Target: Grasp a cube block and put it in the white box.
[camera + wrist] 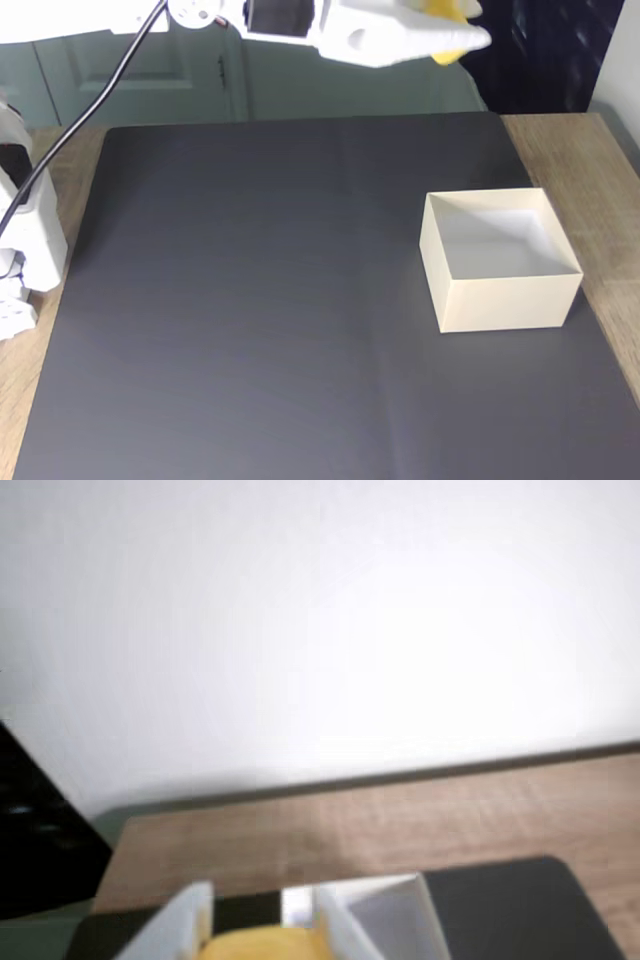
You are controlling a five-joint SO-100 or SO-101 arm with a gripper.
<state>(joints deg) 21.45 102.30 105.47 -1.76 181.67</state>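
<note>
Pincer (455, 35) round cube block (262, 946)

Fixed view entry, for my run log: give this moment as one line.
gripper: shut on yellow cube, raised | white box: empty, on black mat | cube: not yet over box

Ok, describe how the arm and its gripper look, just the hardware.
In the fixed view the arm is white moulded plastic with a black motor block set into it, and a black cable trails down to the white base. The gripper has white tapered fingers; in the wrist view they look like flat white plates.
</note>
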